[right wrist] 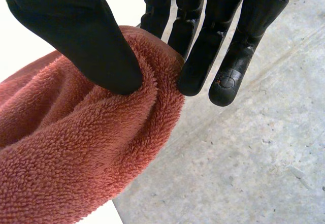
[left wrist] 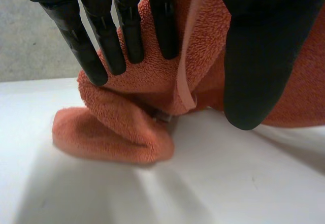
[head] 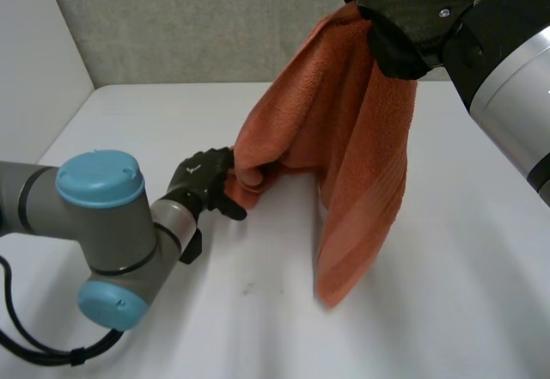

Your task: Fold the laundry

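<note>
An orange terry towel (head: 361,138) hangs from my right hand (head: 404,9), which is raised above the table's far side. That hand (right wrist: 76,36) is shut on a bunched top fold of the towel (right wrist: 76,148), pinched between thumb and fingers. The towel's long end dangles down to the white table (head: 412,310). My left hand (head: 202,177) is low at the towel's lower left corner, which rests on the table. There its fingers (left wrist: 101,46) lie on the towel (left wrist: 117,127) and its thumb (left wrist: 254,56) comes round the other side, closing on the bunched corner.
A grey wall (head: 198,27) runs behind the table's far edge. My left arm (head: 103,224) lies low over the table's near left.
</note>
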{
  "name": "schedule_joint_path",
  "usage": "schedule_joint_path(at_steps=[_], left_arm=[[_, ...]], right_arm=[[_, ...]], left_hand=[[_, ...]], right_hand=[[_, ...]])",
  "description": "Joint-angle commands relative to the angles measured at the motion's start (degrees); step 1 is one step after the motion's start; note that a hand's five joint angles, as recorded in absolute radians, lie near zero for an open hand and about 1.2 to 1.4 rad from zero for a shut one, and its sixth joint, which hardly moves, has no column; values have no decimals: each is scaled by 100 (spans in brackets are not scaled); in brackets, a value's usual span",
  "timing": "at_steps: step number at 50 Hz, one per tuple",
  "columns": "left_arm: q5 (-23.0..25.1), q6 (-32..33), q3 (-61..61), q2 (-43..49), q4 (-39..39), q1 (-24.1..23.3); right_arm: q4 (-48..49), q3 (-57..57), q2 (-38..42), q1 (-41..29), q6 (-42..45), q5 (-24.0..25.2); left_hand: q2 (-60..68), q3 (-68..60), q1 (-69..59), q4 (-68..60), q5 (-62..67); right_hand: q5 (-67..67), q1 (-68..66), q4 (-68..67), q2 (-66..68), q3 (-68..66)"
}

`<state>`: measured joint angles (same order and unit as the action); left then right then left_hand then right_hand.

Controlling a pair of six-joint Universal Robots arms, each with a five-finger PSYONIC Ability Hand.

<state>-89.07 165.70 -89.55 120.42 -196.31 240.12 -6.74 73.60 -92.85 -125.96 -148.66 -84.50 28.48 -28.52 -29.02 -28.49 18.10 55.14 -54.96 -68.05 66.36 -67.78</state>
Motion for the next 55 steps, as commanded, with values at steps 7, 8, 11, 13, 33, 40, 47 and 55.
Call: schedule_joint_path(at_steps=[7, 8, 11, 13, 33, 40, 47, 55], left_arm=[[74, -283, 904, 684, -12, -290], [83, -327, 930, 710, -12, -308], [92, -441, 1132, 851, -39, -352], [92, -459, 1247, 930, -82, -352], [109, 190, 721, -527, -162, 341], [425, 1903, -62, -2144, 602, 676], [953, 3802, -659, -2849, 1657, 1142], [979, 4375, -968, -2032, 1957, 1098]], right_arm=[[23, 138, 12, 10, 3, 74], [23, 138, 12, 11, 3, 74], [14, 138, 30, 11, 12, 83], [14, 146, 39, 11, 4, 83], [-388, 181, 714, 808, 284, 83], [-1014, 217, 1120, 1188, 601, 66], [-1813, 427, 1541, 1259, 830, 92], [-1910, 384, 2463, 1206, 873, 162]], left_hand=[[343, -339, -290, -342, 381], [343, -339, -290, -342, 381], [410, -406, -356, -409, 448], [561, -557, -507, -560, 599], [5152, -5148, -5098, -5151, 5190], [5152, -5148, -5098, -5151, 5190], [5152, -5148, -5098, -5151, 5190], [5152, -5148, -5098, -5151, 5190]], right_hand=[[1486, -2504, -1195, 1364, -1222], [1486, -2504, -1195, 1364, -1222], [1486, -2504, -1195, 1364, -1222], [1486, -2504, -1195, 1364, -1222], [1486, -2504, -1195, 1364, -1222], [1486, -2504, -1195, 1364, -1222], [1486, -2504, -1195, 1364, -1222], [1486, -2504, -1195, 1364, -1222]])
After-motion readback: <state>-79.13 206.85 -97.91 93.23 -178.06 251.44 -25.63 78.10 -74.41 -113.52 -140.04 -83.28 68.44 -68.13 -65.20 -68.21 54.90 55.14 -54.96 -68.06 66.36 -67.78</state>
